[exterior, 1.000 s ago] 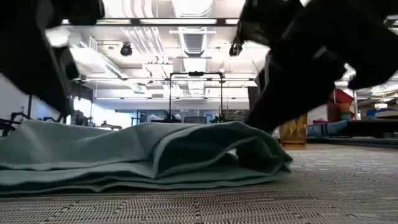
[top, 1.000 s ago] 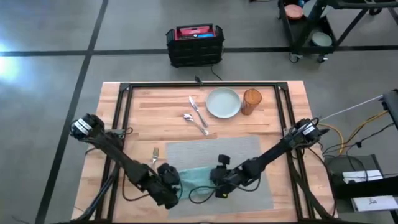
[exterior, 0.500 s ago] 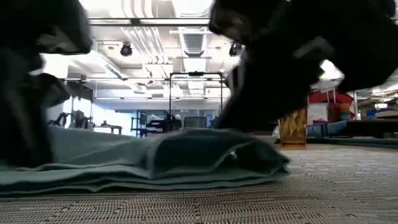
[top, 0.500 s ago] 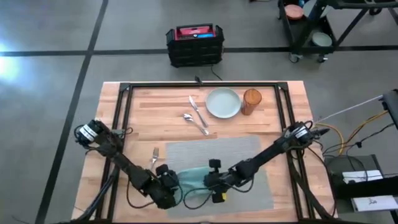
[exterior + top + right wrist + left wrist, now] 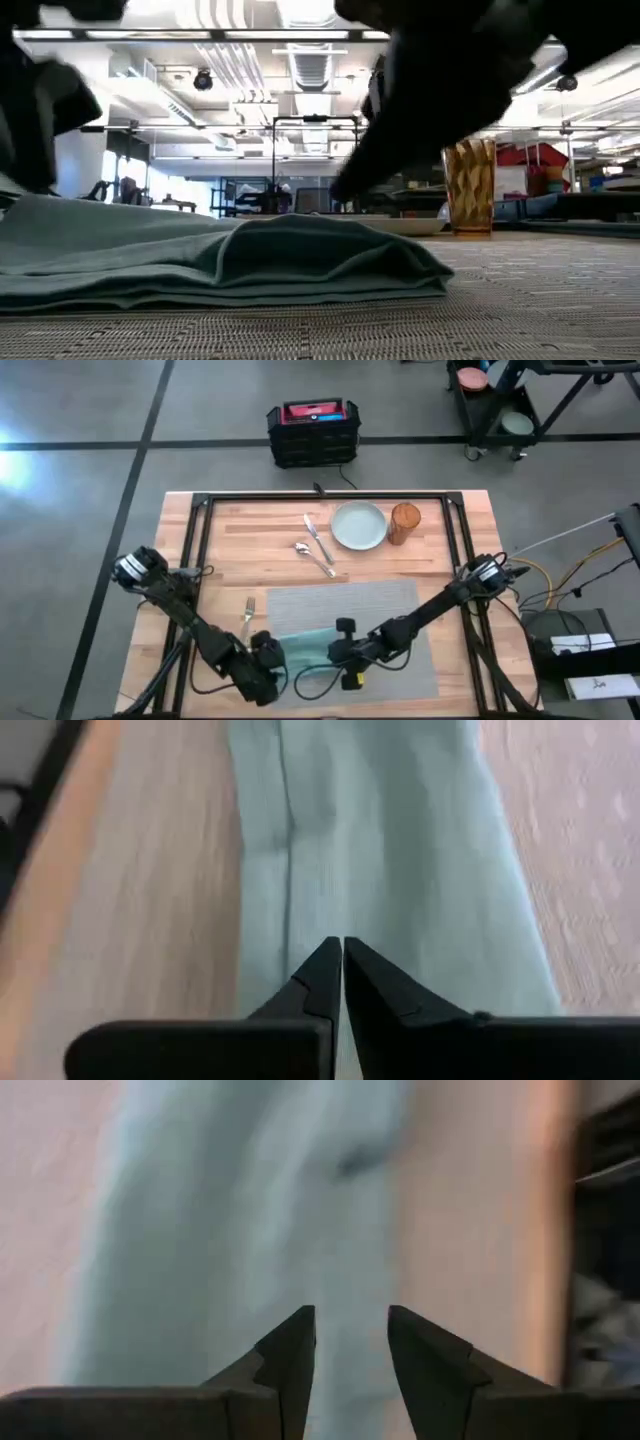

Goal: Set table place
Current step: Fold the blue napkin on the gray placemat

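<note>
Teal napkin (image 5: 312,647) lies partly hidden beneath both dark arms.

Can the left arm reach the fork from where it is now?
Probably yes. The left gripper, open, is at the napkin's left edge, and the fork lies on bare table just beyond it, off the placemat. Nothing stands between; the right gripper is on the napkin's far side.

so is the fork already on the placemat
No, in the high view the fork lies on the bare wood of the table, just off the left edge of the grey placemat.
</note>
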`<state>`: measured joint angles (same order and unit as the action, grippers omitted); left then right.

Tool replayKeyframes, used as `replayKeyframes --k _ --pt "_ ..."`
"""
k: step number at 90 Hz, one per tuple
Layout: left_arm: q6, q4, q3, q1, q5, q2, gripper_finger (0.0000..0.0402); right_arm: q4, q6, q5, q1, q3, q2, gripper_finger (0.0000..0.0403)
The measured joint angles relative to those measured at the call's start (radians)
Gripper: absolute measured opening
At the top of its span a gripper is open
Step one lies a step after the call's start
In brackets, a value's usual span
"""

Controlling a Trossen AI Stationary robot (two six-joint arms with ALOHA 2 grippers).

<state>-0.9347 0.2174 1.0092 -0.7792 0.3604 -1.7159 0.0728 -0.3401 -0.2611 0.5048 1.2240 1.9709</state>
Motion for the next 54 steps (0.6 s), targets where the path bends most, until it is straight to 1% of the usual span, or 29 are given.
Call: replayKeyframes --k 5,11,28,54 --pt "0.061 -0.038 -0.002 -0.001 -0.015 -0.019 0.0114 0.003 0.0 0.0 -0.001 0.0 0.001 0.0003" --pt "0.106 -0.027 -0.004 -0.001 -0.035 -0.04 0.0114 0.0 0.0 0.0 -0.001 -0.001 0.001 0.0003" --pt "0.086 0.086 -0.006 0.002 -0.034 -0.079 0.0114 -0.003 0.0 0.0 -0.001 -0.003 0.02 0.0003" --pt "0.073 0.097 -0.006 0.002 -0.026 -0.079 0.0109 -0.006 0.001 -0.001 -0.001 -0.003 0.043 0.0003"
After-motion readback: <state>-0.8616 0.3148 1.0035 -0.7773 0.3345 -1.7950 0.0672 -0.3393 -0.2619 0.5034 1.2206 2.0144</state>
